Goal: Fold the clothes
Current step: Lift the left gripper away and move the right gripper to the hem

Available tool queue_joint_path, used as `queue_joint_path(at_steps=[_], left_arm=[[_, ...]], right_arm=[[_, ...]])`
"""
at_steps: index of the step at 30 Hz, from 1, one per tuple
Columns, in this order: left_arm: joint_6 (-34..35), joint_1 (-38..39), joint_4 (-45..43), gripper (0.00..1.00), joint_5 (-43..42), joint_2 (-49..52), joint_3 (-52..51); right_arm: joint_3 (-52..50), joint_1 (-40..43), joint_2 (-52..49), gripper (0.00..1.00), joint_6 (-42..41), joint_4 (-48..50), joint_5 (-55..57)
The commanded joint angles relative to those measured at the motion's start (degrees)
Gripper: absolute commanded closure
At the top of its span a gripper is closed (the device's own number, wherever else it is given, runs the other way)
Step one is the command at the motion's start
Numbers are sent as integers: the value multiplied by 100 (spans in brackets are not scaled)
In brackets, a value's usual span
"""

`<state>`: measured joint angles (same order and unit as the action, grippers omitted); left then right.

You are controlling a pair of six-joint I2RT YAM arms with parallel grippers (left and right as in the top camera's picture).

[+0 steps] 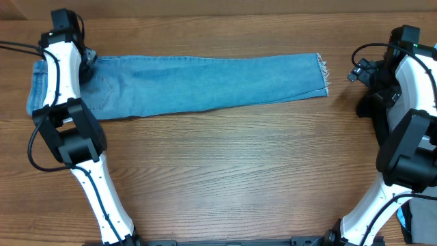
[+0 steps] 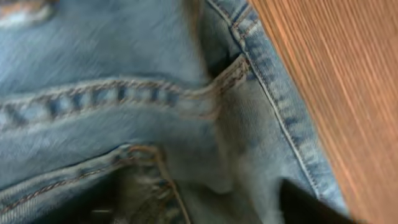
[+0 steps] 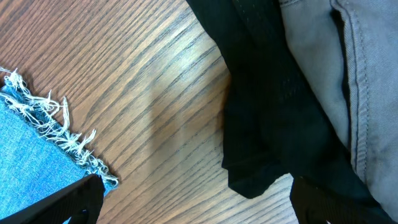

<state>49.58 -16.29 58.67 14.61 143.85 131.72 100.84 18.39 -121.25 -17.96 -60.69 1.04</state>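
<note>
While the jeans [image 1: 205, 85] lie flat, left fingers [image 2: 305, 208] stand apart over the denim; right fingers [image 3: 56, 208] spread wide too.

Light-blue denim jeans [image 1: 205, 82] flat on the table [image 1: 239, 171], one long strip along far side; waist end w/ stitched seams at left, frayed hem [image 3: 56, 134] at right; near hem but apart, black garment [image 3: 267, 112] touching grey garment [image 3: 336, 56], both rumpled.
</note>
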Motion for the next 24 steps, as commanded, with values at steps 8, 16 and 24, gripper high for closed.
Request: queue_joint_path(at_steps=[8,16,24], left_arm=[[-627,-57,986,0,-564,-1497,1561],[-590,-245,2166,0,-981,-2671,1631],[-1202,-1117,3547,0,-1685,-2719,1506]], right_arm=[[151,22,229,0,42,17,39],[151,15,229,0,37,859,-302],[151,2,225,0,-437,1307,-1340]])
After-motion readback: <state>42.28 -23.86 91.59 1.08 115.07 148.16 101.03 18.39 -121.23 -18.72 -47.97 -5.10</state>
